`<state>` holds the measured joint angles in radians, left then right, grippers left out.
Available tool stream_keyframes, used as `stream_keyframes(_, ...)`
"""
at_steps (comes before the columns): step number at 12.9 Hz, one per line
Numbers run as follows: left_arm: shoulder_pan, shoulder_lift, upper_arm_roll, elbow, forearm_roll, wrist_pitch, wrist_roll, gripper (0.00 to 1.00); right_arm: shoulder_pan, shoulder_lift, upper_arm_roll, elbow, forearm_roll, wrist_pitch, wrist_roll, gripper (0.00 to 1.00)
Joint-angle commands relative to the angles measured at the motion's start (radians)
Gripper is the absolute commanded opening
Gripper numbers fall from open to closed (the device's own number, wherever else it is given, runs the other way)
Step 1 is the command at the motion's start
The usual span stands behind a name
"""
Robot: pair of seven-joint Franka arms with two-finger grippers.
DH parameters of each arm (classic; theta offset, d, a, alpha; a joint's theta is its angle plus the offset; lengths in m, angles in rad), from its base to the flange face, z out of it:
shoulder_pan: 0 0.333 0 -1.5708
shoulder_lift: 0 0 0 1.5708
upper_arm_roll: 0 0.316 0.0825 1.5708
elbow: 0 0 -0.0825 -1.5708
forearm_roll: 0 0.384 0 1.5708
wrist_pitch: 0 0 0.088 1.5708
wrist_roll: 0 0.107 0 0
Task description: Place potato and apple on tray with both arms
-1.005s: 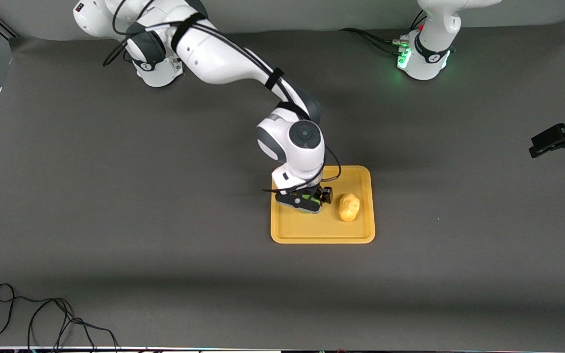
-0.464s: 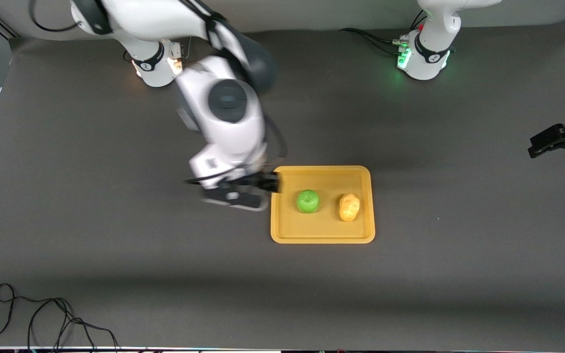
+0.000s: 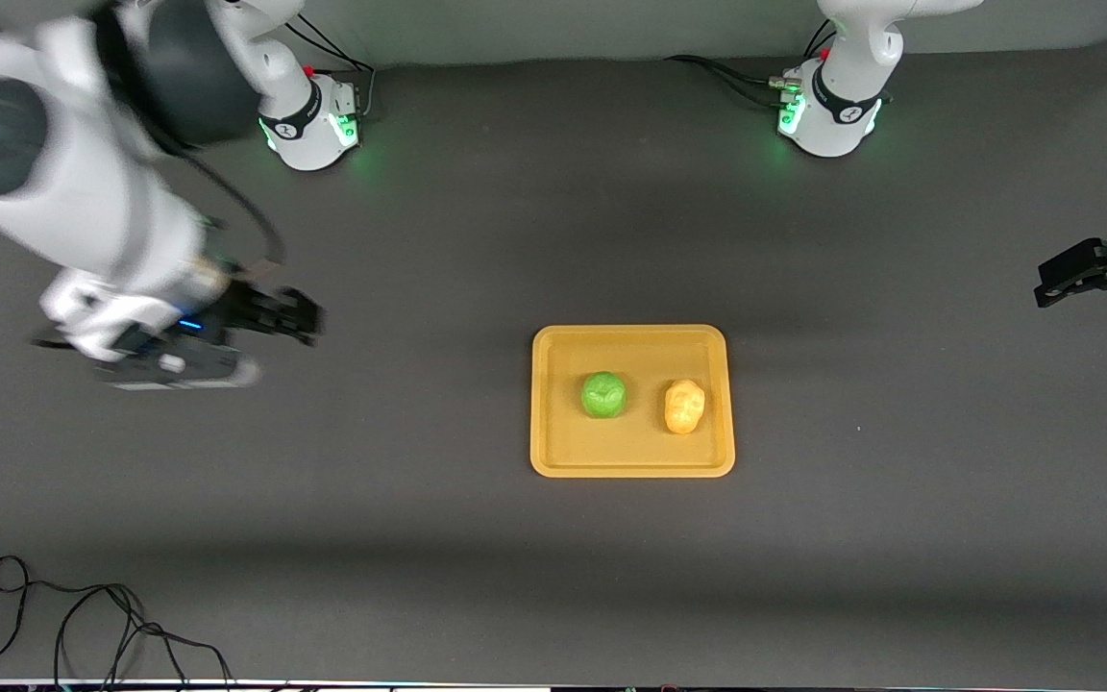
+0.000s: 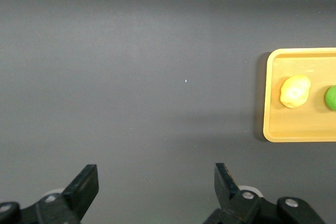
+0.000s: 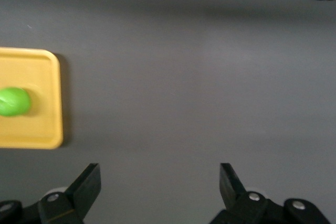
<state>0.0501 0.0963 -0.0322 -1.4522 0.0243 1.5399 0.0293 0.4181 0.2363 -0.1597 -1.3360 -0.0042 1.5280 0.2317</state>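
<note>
Apple (image 3: 603,395), potato (image 3: 684,406) mid-tray (image 3: 630,465); both hands (image 5: 157,195) (image 4: 155,195) released, over bare table.

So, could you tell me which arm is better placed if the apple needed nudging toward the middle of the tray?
Probably the right. Its open gripper hangs over the table at the apple's end of the tray; the left gripper, also open, waits past the potato, which lies between.

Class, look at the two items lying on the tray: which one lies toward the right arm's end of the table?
The apple, the round green one. The lumpy yellow-tan potato sits beside it on the tray, toward the left arm's end.
</note>
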Motion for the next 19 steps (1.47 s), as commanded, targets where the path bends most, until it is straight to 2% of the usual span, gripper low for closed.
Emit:
stream_keyframes(1,-0.001,0.017,0.003,0.007,0.017,0.02,0.018,0.99,-0.106,-0.17,0.002,-0.224,-0.003,0.056,-0.127,1.0)
stream_keyframes(3,0.002,0.031,0.005,0.004,0.008,0.019,0.018,0.99,-0.195,-0.218,0.009,-0.281,-0.008,0.08,-0.185,1.0)
stream_keyframes(6,0.005,0.034,0.005,-0.002,-0.003,0.02,-0.006,0.99,-0.291,-0.218,0.014,-0.275,-0.01,0.081,-0.221,1.0)
stream_keyframes(8,0.005,0.033,0.006,-0.002,-0.04,0.019,-0.069,0.99,-0.292,-0.212,0.0,-0.264,-0.011,0.081,-0.219,1.0)
stream_keyframes(12,-0.001,0.031,0.006,-0.002,-0.026,0.022,-0.088,0.99,-0.298,-0.213,0.002,-0.259,-0.013,0.083,-0.218,1.0)
stream_keyframes(15,-0.006,0.029,0.005,-0.004,0.003,0.04,-0.046,0.99,-0.38,-0.215,0.08,-0.256,-0.005,0.081,-0.209,1.0)
stream_keyframes(19,-0.006,0.025,0.006,-0.005,0.005,0.043,-0.046,0.99,-0.372,-0.216,0.078,-0.253,-0.005,0.072,-0.206,1.0)
